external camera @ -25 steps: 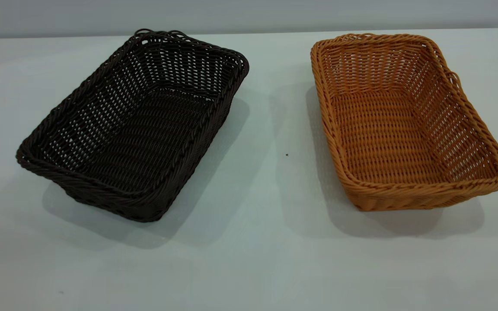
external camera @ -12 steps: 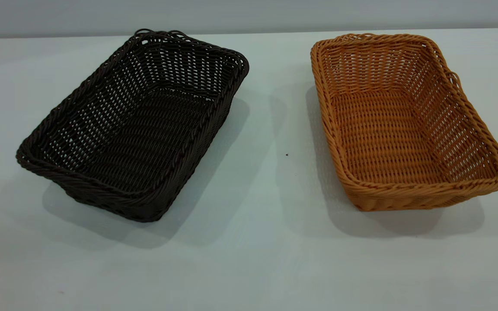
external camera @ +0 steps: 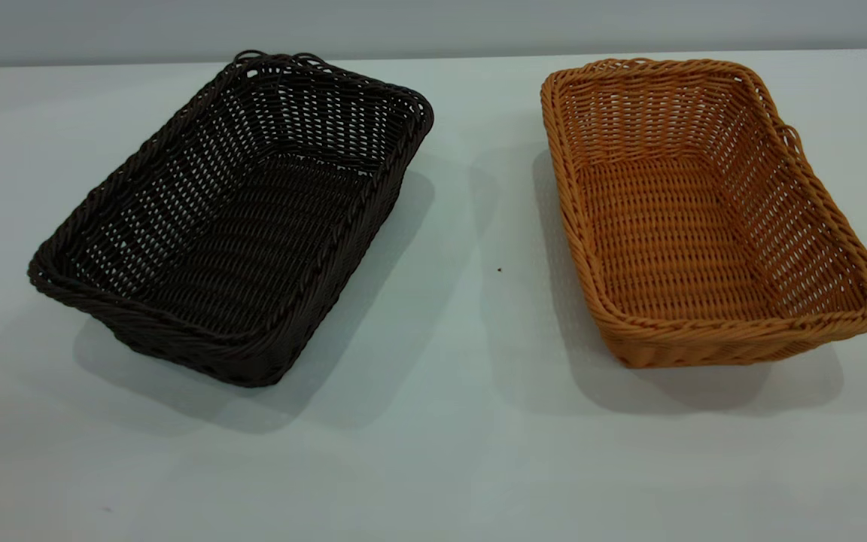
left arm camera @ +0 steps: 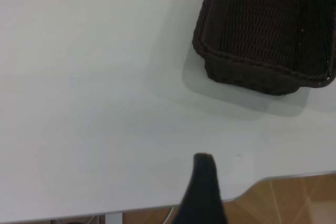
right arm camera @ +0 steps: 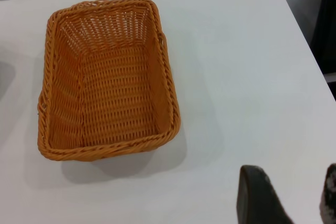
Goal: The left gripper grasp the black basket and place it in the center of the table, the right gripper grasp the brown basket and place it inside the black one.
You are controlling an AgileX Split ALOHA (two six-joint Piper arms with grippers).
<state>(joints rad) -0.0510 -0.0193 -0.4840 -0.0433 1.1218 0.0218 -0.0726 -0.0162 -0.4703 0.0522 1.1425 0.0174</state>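
Note:
The black basket rests on the white table at the left, turned at an angle. At the right, about a basket's width away, lies the brown basket. Both are empty, and neither gripper shows in the exterior view. My left gripper hovers over the table's corner, well short of the black basket. Only one of its dark fingers shows, with nothing beside it. My right gripper stands open above bare table, off the brown basket's near corner.
The table's rounded corner and edge lie just under the left gripper, with wooden floor beyond. A small dark speck sits between the baskets. A dark object stands past the table's right edge.

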